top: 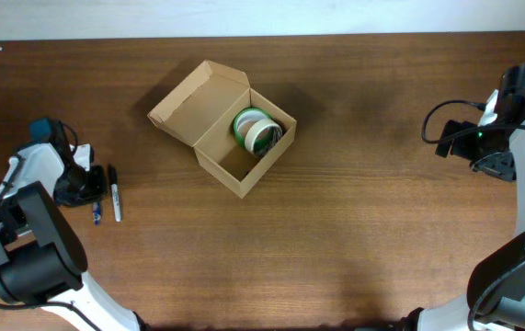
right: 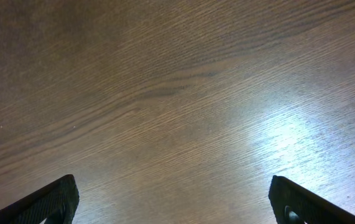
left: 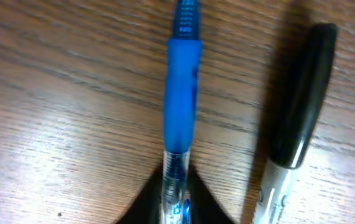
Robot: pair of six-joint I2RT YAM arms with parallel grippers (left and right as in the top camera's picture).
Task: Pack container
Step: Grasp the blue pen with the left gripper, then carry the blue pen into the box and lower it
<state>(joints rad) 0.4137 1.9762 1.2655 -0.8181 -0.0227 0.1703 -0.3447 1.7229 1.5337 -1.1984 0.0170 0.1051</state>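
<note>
Near the middle of the brown wooden table (top: 336, 230) sits the small tan cardboard box (top: 227, 158), lid open, with a green and white tape roll (top: 257, 131) inside. Far left, the left gripper (left: 177, 200) pinches a blue plastic pen (left: 182, 93) beside a black marker (left: 301, 93). Far right, the right gripper (right: 174, 202) is wide open over bare wood, holding nothing.
</note>
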